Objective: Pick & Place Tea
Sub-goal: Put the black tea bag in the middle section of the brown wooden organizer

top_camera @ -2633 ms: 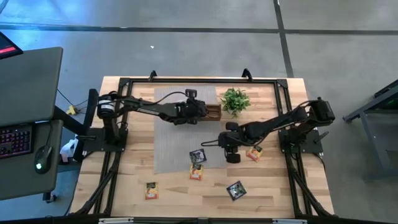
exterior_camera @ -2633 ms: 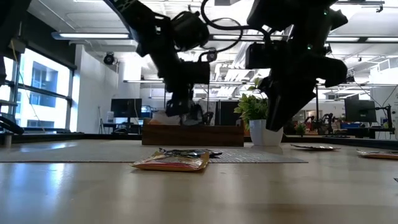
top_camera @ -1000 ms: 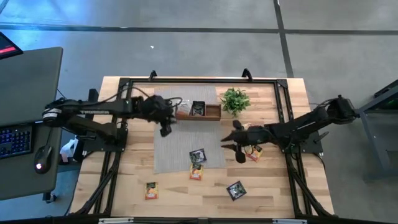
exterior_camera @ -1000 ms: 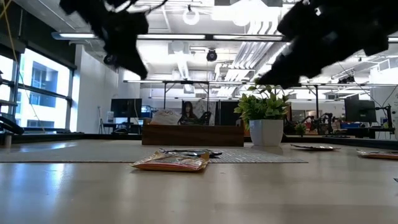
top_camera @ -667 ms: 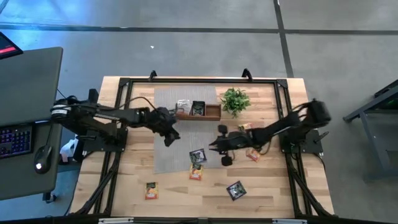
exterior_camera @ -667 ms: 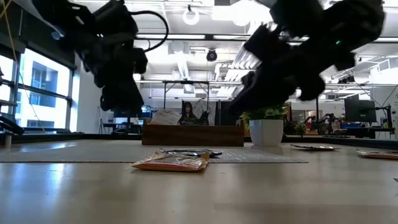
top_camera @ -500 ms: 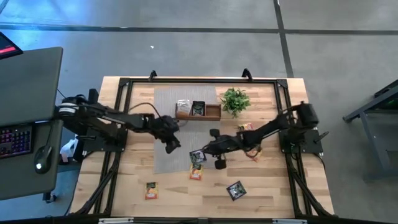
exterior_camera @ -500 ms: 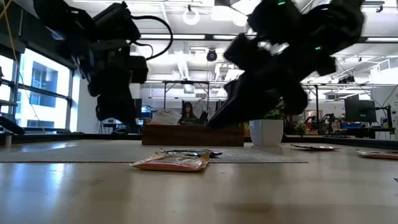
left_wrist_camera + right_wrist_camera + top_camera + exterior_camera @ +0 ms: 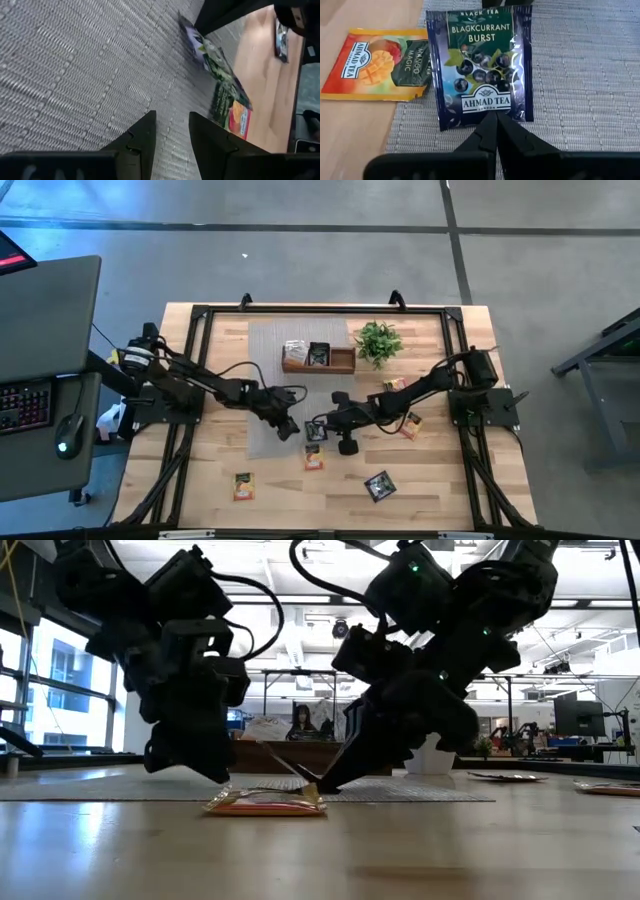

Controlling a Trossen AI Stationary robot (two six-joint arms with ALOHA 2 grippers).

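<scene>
A dark blackcurrant tea sachet point(image 9: 482, 65) is at the grey mat point(image 9: 262, 395) at mid-table, with my right gripper point(image 9: 495, 116) shut at its edge. Beside it, an orange mango tea sachet point(image 9: 377, 65) lies half on the mat and half on the wood. My left gripper point(image 9: 172, 131) stands open low over the mat just left of the dark sachet point(image 9: 215, 60), nothing between its fingers. In the high view the two grippers point(image 9: 288, 428) point(image 9: 320, 427) face each other across that sachet point(image 9: 318, 432). My right gripper has its two shut fingertips on the middle of the dark sachet's edge nearest to it point(image 9: 512, 115), the edge opposite the printed title. The fingers come slanting down from the table's right side. The rest of the sachet is tilted up off the mat.
A wooden tray point(image 9: 342, 363) with sachets stands at the mat's far end, a small potted plant point(image 9: 377, 340) to its right. More sachets lie on the wood: orange ones point(image 9: 243, 485) point(image 9: 409, 423) and a dark one point(image 9: 379, 485).
Both arms have come down toward mid-table. My right gripper moved left and down to the dark sachet and shut at its edge. My left gripper swung from beside the tray toward the near edge, sank low over the mat and rolled, now open.
</scene>
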